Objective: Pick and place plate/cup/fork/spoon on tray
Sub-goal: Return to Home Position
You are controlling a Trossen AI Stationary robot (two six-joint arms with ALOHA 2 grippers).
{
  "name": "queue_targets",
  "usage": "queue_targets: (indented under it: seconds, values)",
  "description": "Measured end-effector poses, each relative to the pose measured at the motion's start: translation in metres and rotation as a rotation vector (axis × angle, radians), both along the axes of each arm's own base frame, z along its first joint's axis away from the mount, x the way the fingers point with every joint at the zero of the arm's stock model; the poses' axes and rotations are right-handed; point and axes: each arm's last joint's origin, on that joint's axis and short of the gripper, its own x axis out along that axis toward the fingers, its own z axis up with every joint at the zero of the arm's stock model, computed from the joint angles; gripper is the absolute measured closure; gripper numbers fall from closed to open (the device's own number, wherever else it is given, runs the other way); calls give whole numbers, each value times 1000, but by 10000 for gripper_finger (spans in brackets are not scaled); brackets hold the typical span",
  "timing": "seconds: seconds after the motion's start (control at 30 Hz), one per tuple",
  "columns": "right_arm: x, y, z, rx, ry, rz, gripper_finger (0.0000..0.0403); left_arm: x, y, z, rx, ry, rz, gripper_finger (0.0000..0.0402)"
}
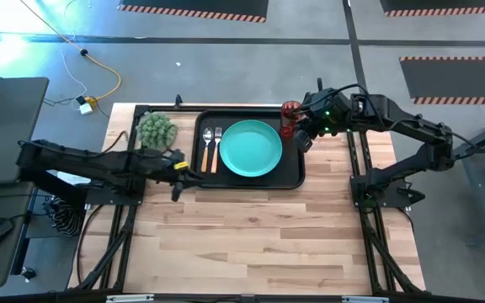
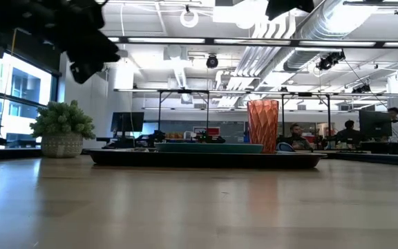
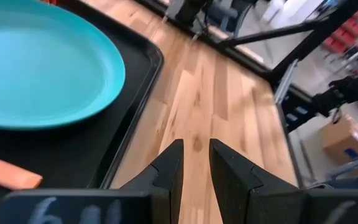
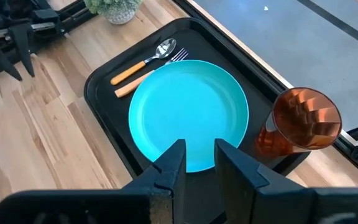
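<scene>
Since every item named in the task now sits within the tray (image 1: 290,173), the placing reads as complete; only the arms' retreat looks outstanding.

Layout: plate (image 1: 250,148) flat at tray centre; spoon (image 1: 207,148) and fork (image 1: 217,148) side by side just left of the plate, handles toward the near rim, spoon outermost; cup (image 4: 303,121) upright at the tray's far right corner, close to the rim, apart from the plate.

Left pincer (image 3: 196,149): off the tray, just outside its near rim at the left end, raised above the surface (image 1: 251,236); fingers drawn nearly together with a thin slit between, nothing gripped.

Right pincer (image 4: 197,146): hovering above the tray's right side, near the cup; same narrow slit, nothing gripped.

Clearance: the near half of the surface is bare wood, wide room for the left arm to pull back; a potted plant (image 1: 156,129) stands just beside the tray's far left corner, on that arm's far side; judged low risk. Tightest spot is cup against right pincer; a lift straight up before any sideways swing would likely be safest, as the cup looks light and easily tipped.
</scene>
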Motion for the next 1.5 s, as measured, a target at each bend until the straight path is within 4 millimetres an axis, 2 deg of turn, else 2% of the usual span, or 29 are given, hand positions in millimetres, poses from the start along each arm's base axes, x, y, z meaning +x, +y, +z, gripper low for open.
queue_targets:
  seconds: [0.2,0.4,0.73,0.9,1.07,1.27,1.37,1.5]
  values:
    - [2,0,2,-7,-34,0,328,-35,2,-8,-3,-132,-1,335]
    - [7,-1,7,-19,-106,8,328,-59,3,-20,46,-261,-15,335]
    - [12,-2,14,-43,-184,46,328,-73,4,-59,105,-354,-9,335]
    - [11,0,18,-63,-204,126,328,-75,4,-57,146,-375,-9,335]
    - [-9,5,31,-107,-250,168,328,-75,4,-58,94,-371,3,335]
    - [-54,24,52,-269,-309,175,328,-74,4,-59,106,-353,-1,335]
    - [-80,35,45,-312,-341,172,328,-74,4,-60,135,-344,-8,335]
    - [-105,44,13,-306,-465,189,328,-73,4,-61,196,-338,-22,335]
